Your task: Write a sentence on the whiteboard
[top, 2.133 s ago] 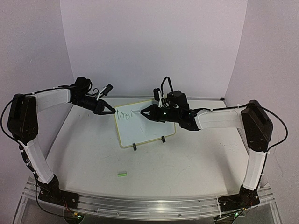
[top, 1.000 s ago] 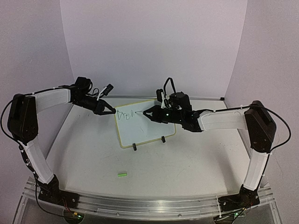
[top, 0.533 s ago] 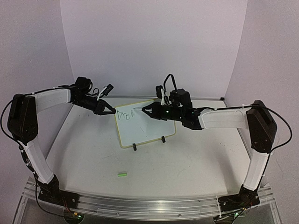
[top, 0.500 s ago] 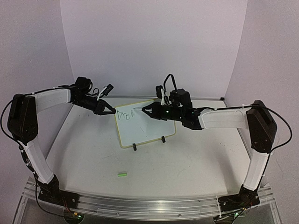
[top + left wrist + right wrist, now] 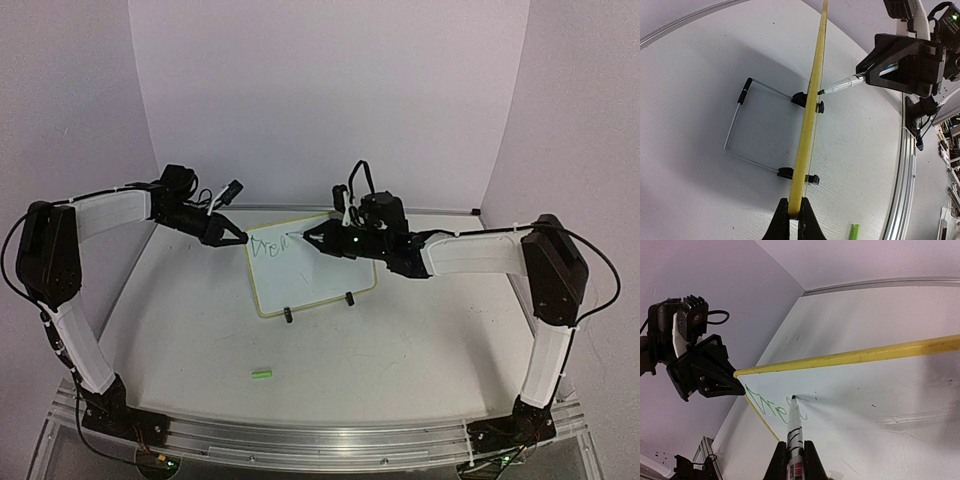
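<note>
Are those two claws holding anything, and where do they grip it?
The left gripper pinches the whiteboard by its yellow frame; the right gripper holds a marker by its barrel.

Top view: sentence [image 5: 268, 246] too small to read, scrawled at far-left corner of whiteboard [image 5: 310, 282]. Left wrist view: board edge-on, writing face hidden. Right wrist view: marker [image 5: 793, 427] barrel cut by bottom edge, label blurred. Green object [image 5: 262, 374] near side, too small to identify

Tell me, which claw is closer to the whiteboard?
Left. The left gripper pinches the whiteboard by its yellow frame; the right gripper hovers off its face, only its marker tip touching.
</note>
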Controlling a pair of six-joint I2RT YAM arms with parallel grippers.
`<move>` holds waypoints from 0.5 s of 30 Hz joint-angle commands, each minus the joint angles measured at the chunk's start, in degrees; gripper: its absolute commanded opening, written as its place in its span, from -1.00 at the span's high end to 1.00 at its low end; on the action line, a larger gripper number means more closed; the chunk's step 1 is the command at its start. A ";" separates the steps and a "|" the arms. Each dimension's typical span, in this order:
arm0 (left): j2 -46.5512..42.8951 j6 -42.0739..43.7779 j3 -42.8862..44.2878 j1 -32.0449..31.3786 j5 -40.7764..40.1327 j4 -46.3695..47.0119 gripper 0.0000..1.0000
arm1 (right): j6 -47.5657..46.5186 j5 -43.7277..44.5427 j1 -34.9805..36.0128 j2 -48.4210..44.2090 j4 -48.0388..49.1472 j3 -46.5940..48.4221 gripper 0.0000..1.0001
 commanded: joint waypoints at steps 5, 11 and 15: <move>-0.49 1.64 0.96 -1.52 -3.19 -3.22 1.00 | 0.39 3.27 -0.17 -0.44 -0.60 -0.72 1.00; -0.55 1.69 0.96 -1.58 -3.19 -3.28 1.00 | 0.78 3.23 -0.17 -1.23 -0.75 -3.55 1.00; -0.60 1.67 0.96 -1.61 -3.24 -3.32 1.00 | 1.11 2.67 -0.08 -1.34 -0.68 -4.53 1.00</move>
